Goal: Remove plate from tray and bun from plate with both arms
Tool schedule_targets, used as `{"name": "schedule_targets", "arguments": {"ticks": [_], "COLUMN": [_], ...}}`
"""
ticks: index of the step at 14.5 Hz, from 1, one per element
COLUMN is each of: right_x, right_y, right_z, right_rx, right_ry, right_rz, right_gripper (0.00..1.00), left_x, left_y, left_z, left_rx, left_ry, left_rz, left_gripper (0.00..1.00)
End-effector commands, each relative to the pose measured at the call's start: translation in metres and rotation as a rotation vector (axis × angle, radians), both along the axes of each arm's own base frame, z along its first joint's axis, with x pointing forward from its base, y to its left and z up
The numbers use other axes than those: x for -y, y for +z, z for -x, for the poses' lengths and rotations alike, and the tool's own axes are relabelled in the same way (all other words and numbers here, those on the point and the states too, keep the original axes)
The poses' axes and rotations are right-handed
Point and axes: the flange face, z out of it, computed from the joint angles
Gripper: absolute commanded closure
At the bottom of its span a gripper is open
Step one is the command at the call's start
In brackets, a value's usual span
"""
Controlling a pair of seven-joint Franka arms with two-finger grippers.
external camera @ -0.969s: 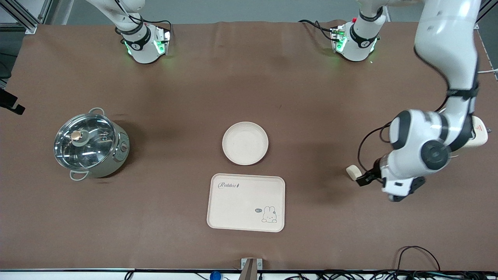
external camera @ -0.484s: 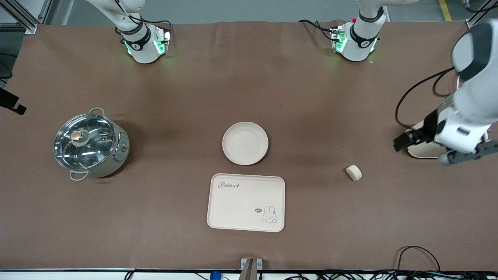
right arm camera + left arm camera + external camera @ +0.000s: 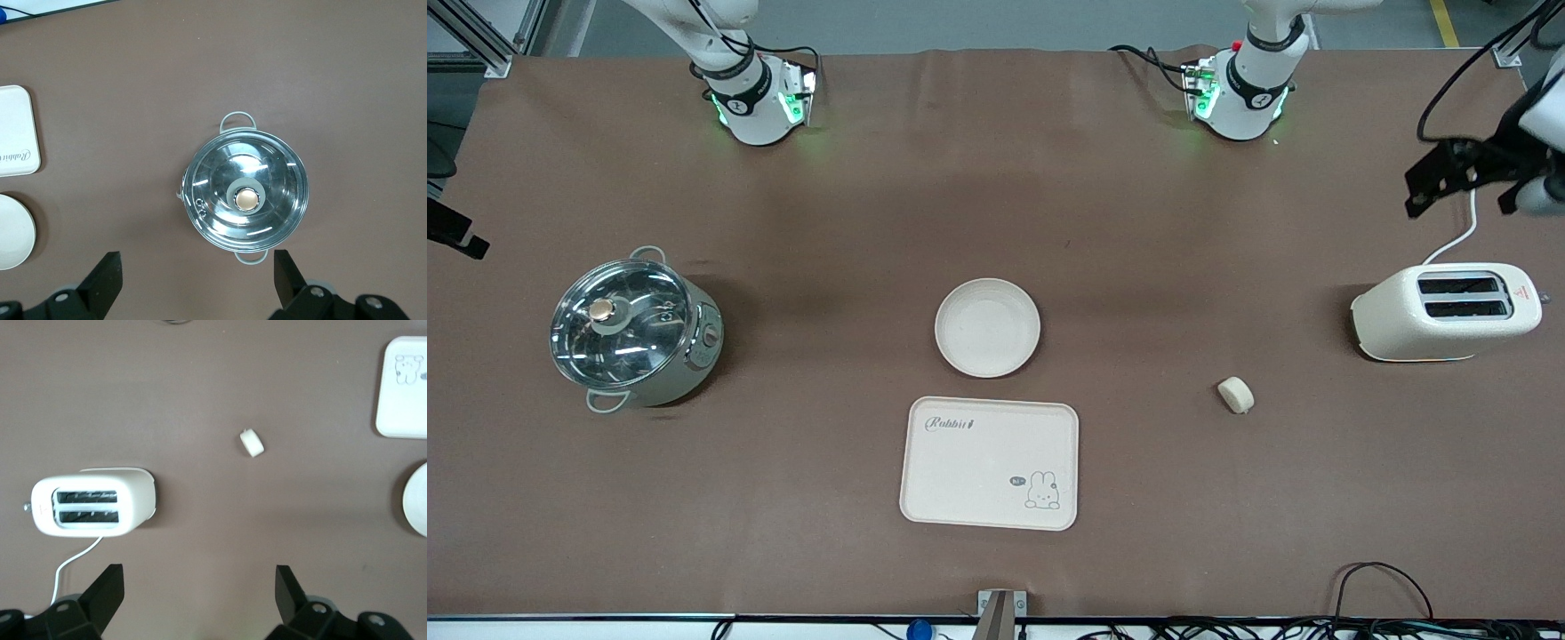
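Observation:
The round cream plate point(image 3: 987, 327) lies on the table's middle, just farther from the front camera than the tray; it also shows in the left wrist view point(image 3: 417, 500) and the right wrist view point(image 3: 13, 230). The small cream bun point(image 3: 1236, 395) lies on the cloth between the tray and the toaster, and shows in the left wrist view point(image 3: 252, 443). My left gripper point(image 3: 199, 593) is open and empty, high over the table at the left arm's end, farther from the camera than the toaster. My right gripper point(image 3: 193, 277) is open and empty, high over the cloth beside the pot.
A cream rabbit tray point(image 3: 990, 462) lies nearer the front camera than the plate. A white toaster point(image 3: 1445, 311) stands at the left arm's end. A steel pot with a glass lid point(image 3: 633, 331) stands at the right arm's end.
My left arm has lifted away from beside the bun and drawn back toward its end of the table, uncovering the toaster. The bun and plate have not moved.

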Motion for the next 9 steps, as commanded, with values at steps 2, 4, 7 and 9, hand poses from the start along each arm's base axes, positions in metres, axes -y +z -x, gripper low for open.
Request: {"name": "schedule_targets", "arguments": {"ticks": [2,4,7,9], "right_x": [0.004,0.006,0.004,0.005], "right_y": [0.004,0.004,0.004,0.004], "right_z": [0.003,0.003,0.003,0.003], "right_rx": [0.000,-0.001,0.000,0.001], "right_ry": [0.004,0.001,0.006,0.004], "right_rz": [-0.018,-0.018,-0.018,-0.019], "right_gripper": [0.00,0.00,0.00,0.00], "left_x": [0.003,0.006,0.008,0.009], "left_y": [0.006,-0.003,0.001,0.002], "left_z": [0.036,0.054,0.053,0.051], "left_rx": [-0.010,-0.013,-0.001,0.000], "left_ry": [-0.020,-0.016,0.053,0.056], "left_rz": [0.003,0.041,0.054,0.052], "left_gripper": [0.00,0.00,0.00,0.00]}}
